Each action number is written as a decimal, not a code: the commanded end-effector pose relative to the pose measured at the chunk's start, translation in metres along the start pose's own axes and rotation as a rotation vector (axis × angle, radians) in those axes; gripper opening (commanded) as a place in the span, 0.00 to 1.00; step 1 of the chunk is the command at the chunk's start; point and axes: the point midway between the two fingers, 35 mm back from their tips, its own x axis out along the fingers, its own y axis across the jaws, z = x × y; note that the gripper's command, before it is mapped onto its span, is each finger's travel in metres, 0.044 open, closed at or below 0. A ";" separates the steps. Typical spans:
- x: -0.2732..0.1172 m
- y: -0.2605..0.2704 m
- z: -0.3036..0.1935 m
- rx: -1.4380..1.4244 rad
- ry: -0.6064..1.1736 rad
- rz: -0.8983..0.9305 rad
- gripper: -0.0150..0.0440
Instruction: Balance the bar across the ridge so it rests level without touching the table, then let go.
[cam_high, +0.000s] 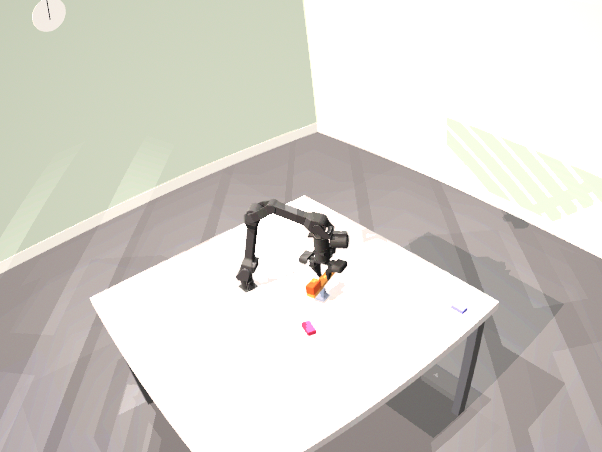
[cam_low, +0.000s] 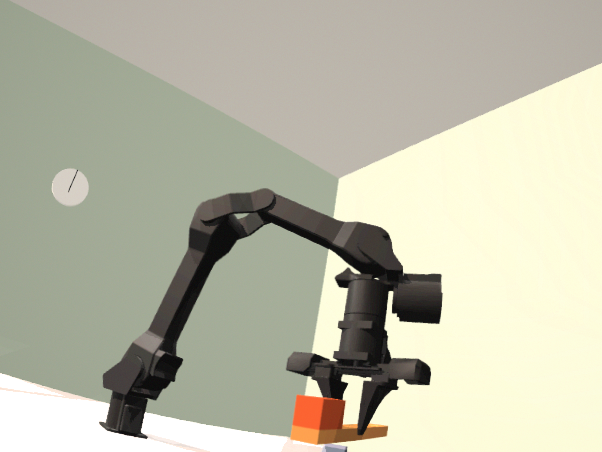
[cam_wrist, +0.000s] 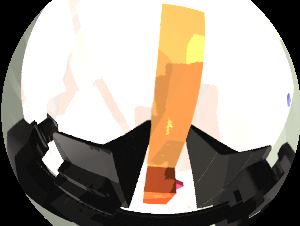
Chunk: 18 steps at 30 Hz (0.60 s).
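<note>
The orange bar carries a red-orange block on one end. My gripper points down and is shut on the bar, with a finger on each side, between the block and the bar's far end. The bar looks near level. The small grey-blue ridge shows just below the bar in the top and exterior views. It is hidden in the wrist view. Whether bar and ridge touch I cannot tell.
A pink-red block lies on the white table on the near side of the ridge. A small blue-violet piece lies near the table's right corner.
</note>
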 end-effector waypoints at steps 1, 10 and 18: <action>0.000 0.000 0.000 0.001 -0.002 -0.002 0.25; 0.001 0.000 0.000 0.001 -0.002 -0.002 0.25; 0.002 0.000 0.000 0.001 -0.002 -0.002 0.25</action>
